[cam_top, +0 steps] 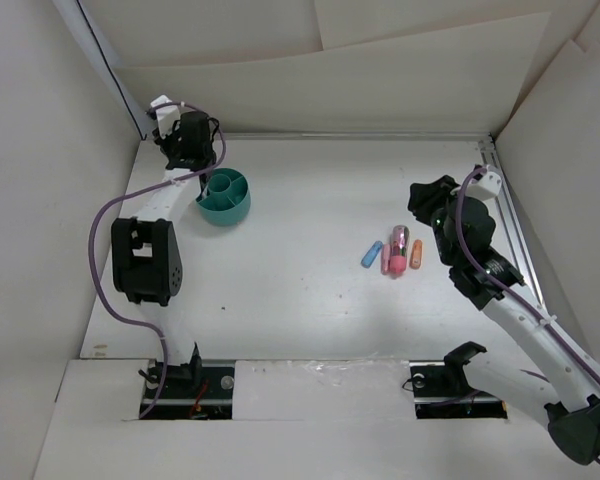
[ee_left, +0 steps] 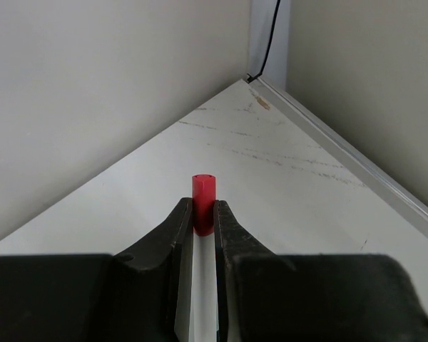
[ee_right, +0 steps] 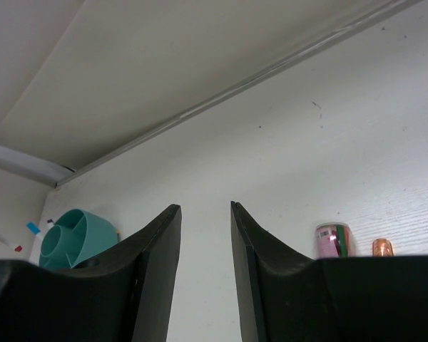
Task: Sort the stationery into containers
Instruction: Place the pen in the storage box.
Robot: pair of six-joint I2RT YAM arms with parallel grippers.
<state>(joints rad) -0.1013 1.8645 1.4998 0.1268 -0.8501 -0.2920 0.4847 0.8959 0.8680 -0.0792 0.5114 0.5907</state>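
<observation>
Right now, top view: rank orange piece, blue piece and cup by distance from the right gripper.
1. Orange piece, cluster's right end, nearest the right gripper.
2. Blue piece, cluster's left end.
3. Cup, far left.

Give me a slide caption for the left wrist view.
Left gripper shut on a red-capped pen, facing the table corner.

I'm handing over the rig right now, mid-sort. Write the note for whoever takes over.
Left gripper: shut on a red-capped pen, by the teal cup, far left.
Right gripper: open, empty, beside the short markers grouped at right.
Done: pen picked up; cup's contents unclear.
Left to do: pen into cup, then the markers.
</observation>
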